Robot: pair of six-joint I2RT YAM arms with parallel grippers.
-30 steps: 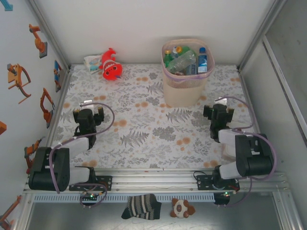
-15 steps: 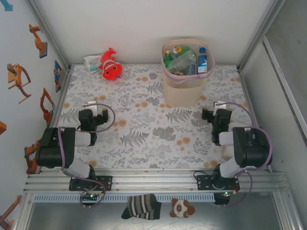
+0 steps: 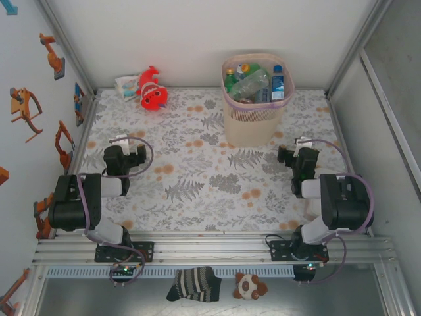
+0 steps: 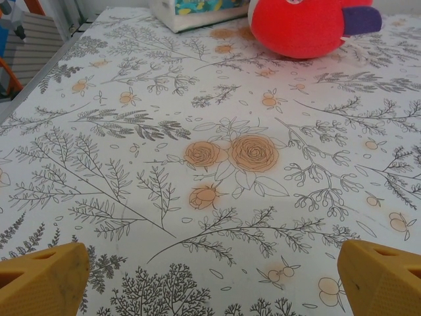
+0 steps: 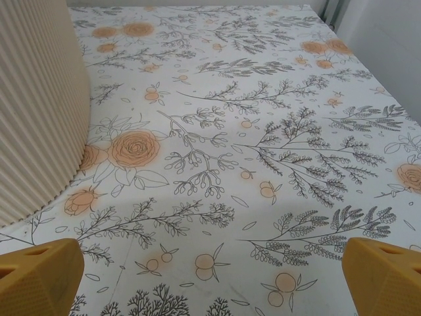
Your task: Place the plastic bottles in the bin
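The bin, a tall beige ribbed basket, stands at the far middle-right of the flowered table. Several plastic bottles lie inside it, green, clear and one with a blue label. Its ribbed wall rises at the left of the right wrist view. My left gripper rests low over the left side of the table, open, with bare cloth between its yellow fingertips. My right gripper sits just right of and nearer than the bin, also open and holding nothing.
A red fish plush and a small printed box lie at the far left corner; the plush is ahead of the left gripper. White walls close the table on three sides. A striped sock lies below the front rail.
Both arms have shifted only a little, the left one most, its elbow swinging up and slightly right in the top view. Both grippers stay open and low over the table.
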